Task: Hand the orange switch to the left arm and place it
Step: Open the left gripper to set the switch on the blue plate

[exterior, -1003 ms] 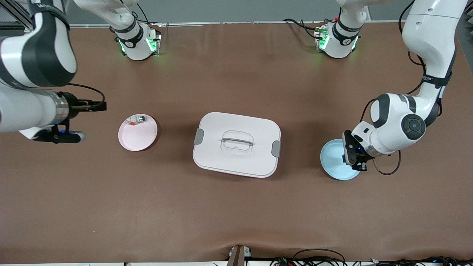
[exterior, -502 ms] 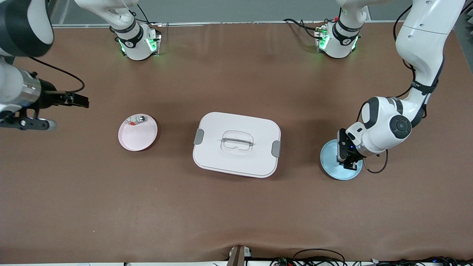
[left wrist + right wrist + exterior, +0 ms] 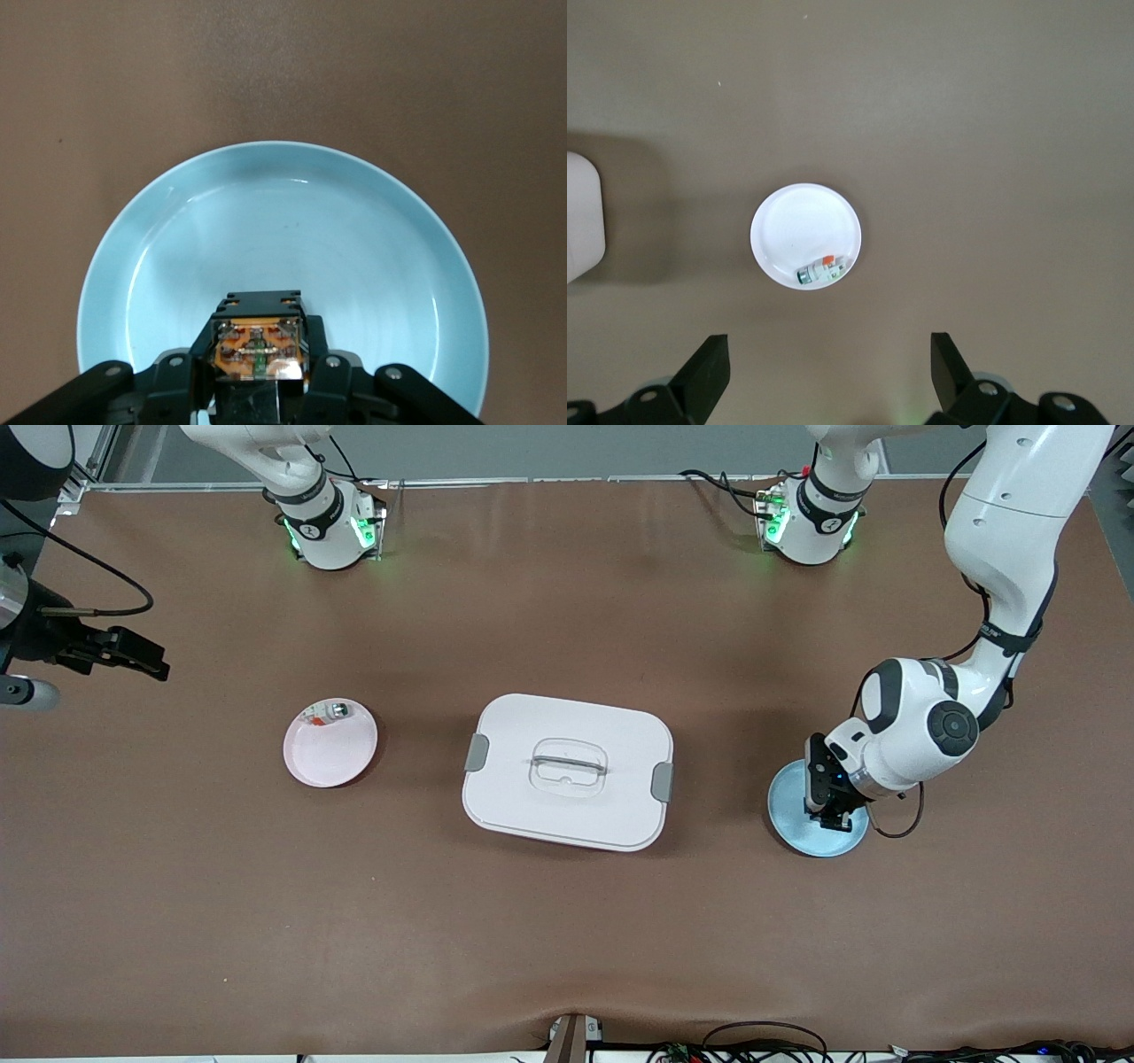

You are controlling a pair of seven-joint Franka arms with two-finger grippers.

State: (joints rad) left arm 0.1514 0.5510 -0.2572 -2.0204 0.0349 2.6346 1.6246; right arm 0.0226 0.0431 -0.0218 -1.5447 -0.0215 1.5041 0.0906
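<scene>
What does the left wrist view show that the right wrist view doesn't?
Left wrist view only: the left gripper shut on the orange switch, low over the blue plate. Right wrist view only: the open right gripper high over the table, the pink plate holding a small clear part, and an edge of the box. Both show the brown table.

Colour rundown
White box (image 3: 567,771) with grey latches, pink plate (image 3: 330,744), pale blue plate (image 3: 283,266), black-and-orange switch (image 3: 259,342), brown table (image 3: 567,939).

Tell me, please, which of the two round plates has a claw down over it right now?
The blue plate toward the left arm's end: the left claw is over it, shut on the orange switch. The pink plate has none.
</scene>
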